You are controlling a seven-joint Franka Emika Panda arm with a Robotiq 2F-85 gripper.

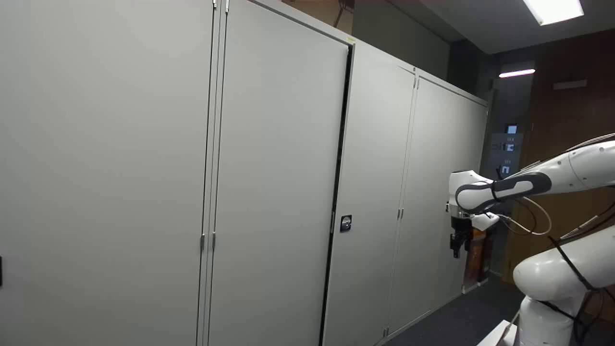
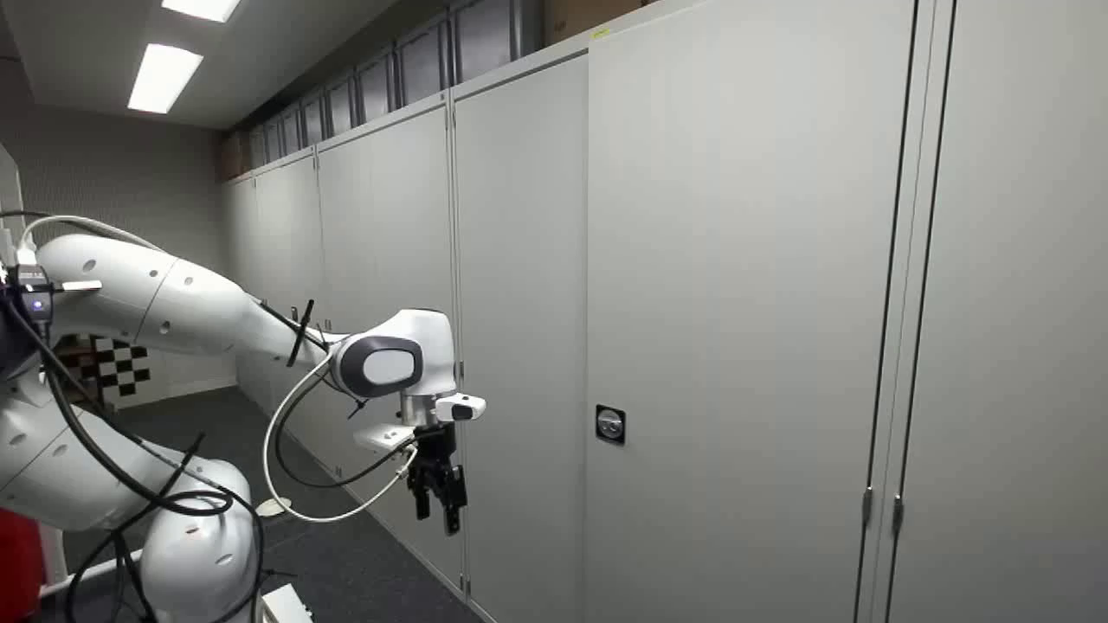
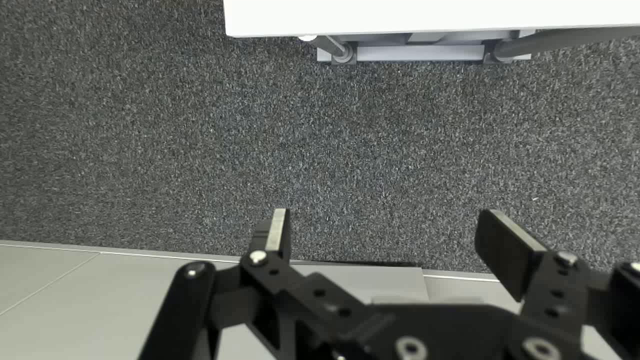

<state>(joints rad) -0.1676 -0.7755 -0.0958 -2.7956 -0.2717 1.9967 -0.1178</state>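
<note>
Cabinets: tall, pale grey, in a row across the middle of both exterior views; their fronts also show at the lower left of the wrist view; they stand nearest to the end effector
Door: right of centre in an exterior view; a round lock sits near its left edge, and in an exterior view a dark gap runs down that edge; at the lower centre of the wrist view its square corner juts a little past the next panel, so it looks slightly ajar
End effector: black, pointing down; fingers wide apart, with carpet and a strip of the door showing between them; it hangs in front of the cabinets, near their fronts, though the exact clearance cannot be told
Arm: white; enters from a side edge of the frame in both exterior views, its wrist bent so the end effector hangs below
Stand: white top along the upper edge of the wrist view, centre to right; grey legs below it
Bins: grey, lined up on top of the cabinets; upper centre in an exterior view
Lights: bright ceiling panels; upper left in an exterior view
</note>
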